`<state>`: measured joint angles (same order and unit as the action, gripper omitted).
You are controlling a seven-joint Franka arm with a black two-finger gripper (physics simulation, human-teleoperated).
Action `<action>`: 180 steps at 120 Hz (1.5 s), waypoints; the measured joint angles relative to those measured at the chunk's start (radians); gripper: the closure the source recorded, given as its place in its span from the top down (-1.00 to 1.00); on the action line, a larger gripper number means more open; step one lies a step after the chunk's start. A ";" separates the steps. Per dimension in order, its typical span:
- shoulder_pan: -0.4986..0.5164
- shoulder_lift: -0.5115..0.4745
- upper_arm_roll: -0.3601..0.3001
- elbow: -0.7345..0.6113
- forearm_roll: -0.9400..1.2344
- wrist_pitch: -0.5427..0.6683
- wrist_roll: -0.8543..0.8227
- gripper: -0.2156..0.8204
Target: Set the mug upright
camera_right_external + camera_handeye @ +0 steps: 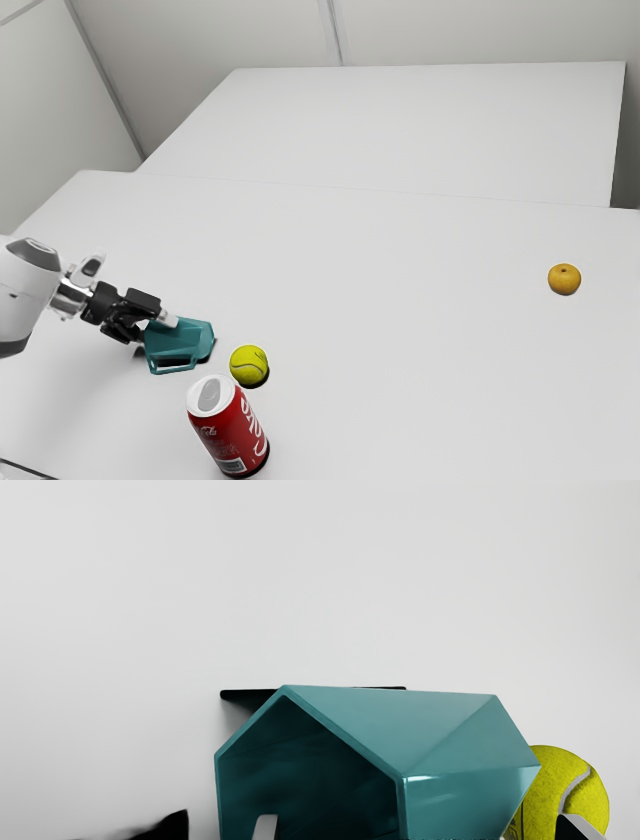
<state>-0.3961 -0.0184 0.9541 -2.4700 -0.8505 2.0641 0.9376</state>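
Observation:
The teal faceted mug lies on its side at the exterior view's left, its handle toward that view's bottom edge. My gripper is at the end of the mug nearer the arm. In the wrist view the mug shows its dark hollow mouth and angular outer wall. The gripper is open there, its fingertips wide apart: one overlaps the mouth, the other stands past the mug's base end, in front of the tennis ball. The handle is hidden in the wrist view.
A yellow-green tennis ball sits close beside the mug's base end. Nearer the exterior view's bottom edge stands a red soda can. An orange fruit lies far off at that view's right, on the white table.

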 joint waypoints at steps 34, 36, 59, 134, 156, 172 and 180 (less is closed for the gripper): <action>0.028 0.019 0.000 -0.006 -0.055 -0.058 0.066 0.58; 0.029 0.019 0.000 -0.006 -0.057 -0.060 0.069 0.58; 0.045 0.024 0.000 -0.006 -0.088 -0.084 0.107 0.58; 0.016 0.034 0.000 -0.012 -0.149 -0.122 0.201 -0.02; -0.009 0.034 0.000 -0.011 -0.154 -0.127 0.218 -0.35; -0.022 0.032 0.004 -0.009 -0.153 -0.122 0.231 -0.61; -0.033 0.023 0.008 -0.008 -0.149 -0.118 0.236 -0.67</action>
<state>-0.4288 0.0049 0.9625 -2.4776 -0.9998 1.9464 1.1733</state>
